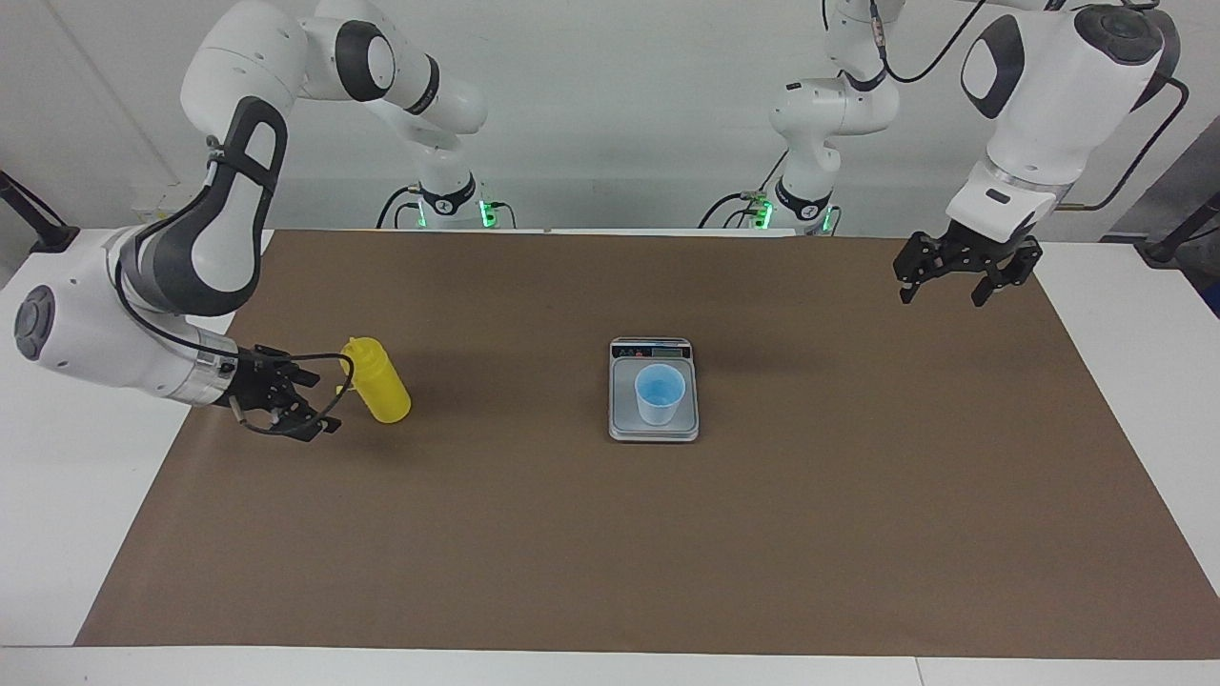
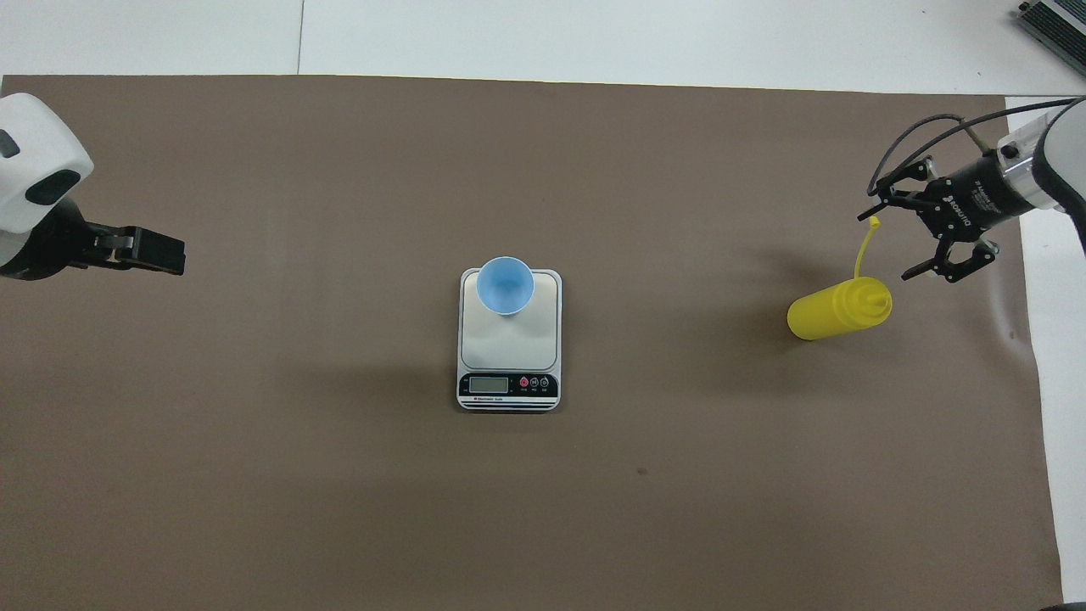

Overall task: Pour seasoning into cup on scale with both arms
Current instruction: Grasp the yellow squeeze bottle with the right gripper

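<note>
From my station I see a white table covered across most of its top by a brown paper sheet, with a plain pale wall rising where the arms are mounted and green lights glowing at both bases.

Sweeping the facing view from its left edge: the right gripper sits low over the sheet at the right arm's end of the table, turned sideways, its fingers spread apart and holding nothing. It is just beside the seasoning, not touching it as far as I can tell. The yellow bottle stands upright on the sheet, its small tethered cap hanging off to the side toward that gripper, and the gripper's cable loops close by its top.

Mid-table, the scale lies flat, its display strip on the edge nearer to the robots. The cup stands upright on its platform, mouth up.

Last, the left gripper hangs in the air over the sheet's corner at the left arm's end, pointing down, jaws released and empty, well apart from the scale.
</note>
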`<state>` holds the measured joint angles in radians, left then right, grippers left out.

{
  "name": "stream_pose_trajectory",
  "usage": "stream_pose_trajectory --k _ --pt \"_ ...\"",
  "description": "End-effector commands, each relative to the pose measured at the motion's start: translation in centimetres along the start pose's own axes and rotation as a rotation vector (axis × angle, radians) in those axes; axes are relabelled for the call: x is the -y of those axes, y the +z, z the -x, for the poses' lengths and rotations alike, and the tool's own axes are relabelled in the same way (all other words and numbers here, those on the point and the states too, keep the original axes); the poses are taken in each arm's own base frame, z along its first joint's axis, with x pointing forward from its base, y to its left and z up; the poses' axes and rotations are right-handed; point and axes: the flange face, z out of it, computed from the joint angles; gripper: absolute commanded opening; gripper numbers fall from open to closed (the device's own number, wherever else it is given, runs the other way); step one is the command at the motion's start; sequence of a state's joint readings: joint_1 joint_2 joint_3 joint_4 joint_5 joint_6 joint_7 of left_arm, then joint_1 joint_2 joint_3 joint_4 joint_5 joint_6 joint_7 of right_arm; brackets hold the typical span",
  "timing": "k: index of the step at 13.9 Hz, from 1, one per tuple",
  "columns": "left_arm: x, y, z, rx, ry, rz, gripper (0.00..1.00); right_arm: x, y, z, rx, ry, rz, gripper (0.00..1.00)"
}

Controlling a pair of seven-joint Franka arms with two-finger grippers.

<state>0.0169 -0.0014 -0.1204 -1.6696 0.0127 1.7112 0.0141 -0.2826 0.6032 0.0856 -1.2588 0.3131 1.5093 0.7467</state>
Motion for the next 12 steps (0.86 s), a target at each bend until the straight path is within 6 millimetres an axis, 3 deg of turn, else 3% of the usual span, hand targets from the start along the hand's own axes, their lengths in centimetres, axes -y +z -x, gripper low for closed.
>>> stream_pose_trajectory --k 1,3,5,7,12 --pt "1.5 -0.1 0.8 0.016 -0.007 0.011 1.0 -1.1 0.7 -1.0 0.059 0.064 0.001 1.0" --pt "0.8 -0.2 0.8 0.009 0.003 0.01 1.0 -2.5 1.9 -1.8 0.094 0.093 0.012 1.0" --pt "0.7 -0.8 0.3 0.002 0.006 0.011 1.0 -3.4 4.2 -1.4 0.139 0.11 0.035 1.0" --pt "1.2 -1.7 -0.1 -0.001 0.005 -0.001 1.0 -4.3 5.1 -1.9 0.197 0.139 -0.003 1.0" --pt "0.7 -1.5 -0.1 -0.003 0.004 0.005 1.0 -5.9 8.0 -1.5 0.285 0.196 -0.062 1.0"
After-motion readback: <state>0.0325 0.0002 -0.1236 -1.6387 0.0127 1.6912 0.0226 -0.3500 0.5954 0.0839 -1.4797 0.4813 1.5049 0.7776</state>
